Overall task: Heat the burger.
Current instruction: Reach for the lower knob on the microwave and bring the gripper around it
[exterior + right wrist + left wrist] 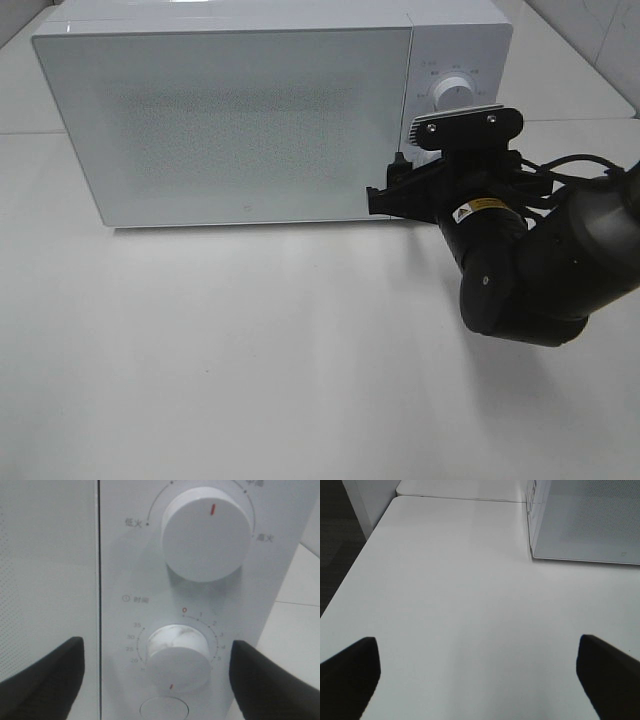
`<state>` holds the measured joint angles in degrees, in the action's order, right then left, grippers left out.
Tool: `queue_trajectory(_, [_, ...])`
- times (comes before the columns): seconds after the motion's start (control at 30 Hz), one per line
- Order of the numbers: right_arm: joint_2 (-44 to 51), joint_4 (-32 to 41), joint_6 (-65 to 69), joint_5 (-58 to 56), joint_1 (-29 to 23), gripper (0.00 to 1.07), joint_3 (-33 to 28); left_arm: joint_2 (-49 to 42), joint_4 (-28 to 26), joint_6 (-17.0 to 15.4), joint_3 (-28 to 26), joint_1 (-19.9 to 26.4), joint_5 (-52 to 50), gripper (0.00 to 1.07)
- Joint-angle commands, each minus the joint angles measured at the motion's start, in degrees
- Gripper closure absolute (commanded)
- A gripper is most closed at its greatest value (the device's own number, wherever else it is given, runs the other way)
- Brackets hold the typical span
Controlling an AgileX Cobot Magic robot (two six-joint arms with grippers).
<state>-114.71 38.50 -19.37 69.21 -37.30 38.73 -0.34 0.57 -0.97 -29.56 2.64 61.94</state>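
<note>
Right gripper [156,677] close up against the control panel of the white microwave [250,120], dark fingers [45,680] spread wide. Holds nothing. Between the fingertips, the timer knob [177,657], with a clear gap to each finger and no contact visible on either side. Red mark of that knob pointing down the panel, away from the red 0 of the dial. Beyond the fingertips, higher on the panel, the larger power knob [206,537], red mark near the middle of its arc. Lower on the panel, just past the timer knob, part of a round button [164,709]. Outside one finger, the dotted door [240,125], shut flush with the panel. Left gripper [477,677] high over the white table [450,595], fingers [350,677] likewise far apart, only tabletop between them. Ahead of those fingers and off to one side, a lower corner of the microwave. Burger out of sight in all three views; possibly behind the frosted door, though cannot tell through it.
</note>
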Motion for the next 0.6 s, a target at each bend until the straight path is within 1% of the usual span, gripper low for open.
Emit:
queue_trajectory(0.03, [-0.5, -0.5, 0.1, 6.5, 0.7, 0.31, 1.3, -0.9, -0.2, -0.3, 0.0, 0.0, -0.7, 0.06])
queue_trajectory(0.2, [-0.7, -0.2, 0.1, 6.1, 2.1, 0.31, 2.6, -0.9, -0.2, -0.3, 0.0, 0.0, -0.7, 0.06])
queue_trajectory(0.33, [-1.2, -0.3, 0.1, 6.0, 2.3, 0.31, 3.1, -0.9, -0.2, -0.3, 0.0, 0.0, -0.7, 0.06])
queue_trajectory(0.4, [-2.8, -0.5, 0.1, 4.8, 2.3, 0.31, 4.6, -0.9, -0.2, -0.3, 0.0, 0.0, -0.7, 0.06])
queue_trajectory(0.6, [-3.7, -0.1, 0.1, 5.0, 2.3, 0.31, 5.3, -0.9, -0.2, -0.3, 0.0, 0.0, -0.7, 0.06])
